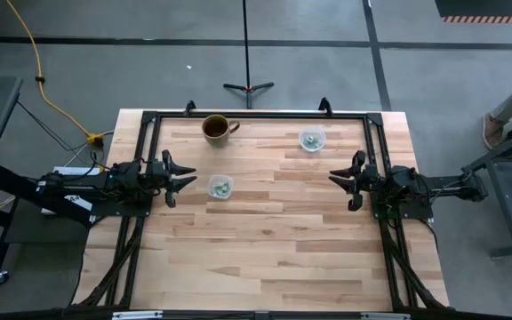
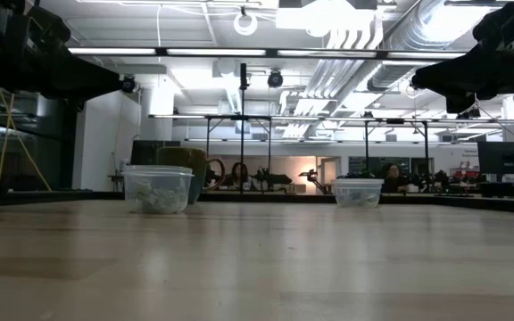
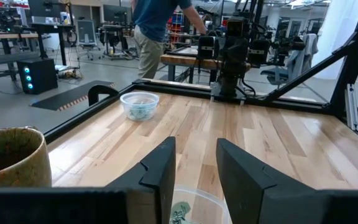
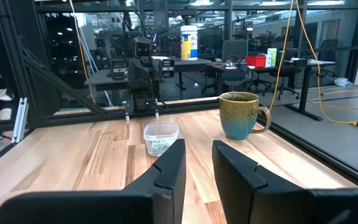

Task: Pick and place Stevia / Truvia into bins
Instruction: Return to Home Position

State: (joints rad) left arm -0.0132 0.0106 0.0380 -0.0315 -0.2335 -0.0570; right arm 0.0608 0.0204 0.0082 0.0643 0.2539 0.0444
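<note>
Grey concrete floor (image 1: 309,53), dark tape lines (image 1: 373,44) crossing it. Yellow cable (image 1: 39,81) trailing over floor, black tripod base (image 1: 248,87) beyond wood-plank worktop (image 1: 274,249). Open ceiling: white ducts (image 2: 360,31), strip lights (image 2: 177,51). Desks (image 4: 222,63), office chairs (image 4: 232,50). Computer tower (image 3: 33,74) with lit dots, black floor mat (image 3: 73,96). Person in blue top (image 3: 157,25) standing; seated person (image 2: 391,174) far back.

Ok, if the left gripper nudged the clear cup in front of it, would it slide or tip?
Likely slide: the clear cup looks like thin plastic holding only paper sachets, so it is probably very light. Tipping seems less likely, as it sits low and wide. A firm squeeze might flex its wall.
</note>
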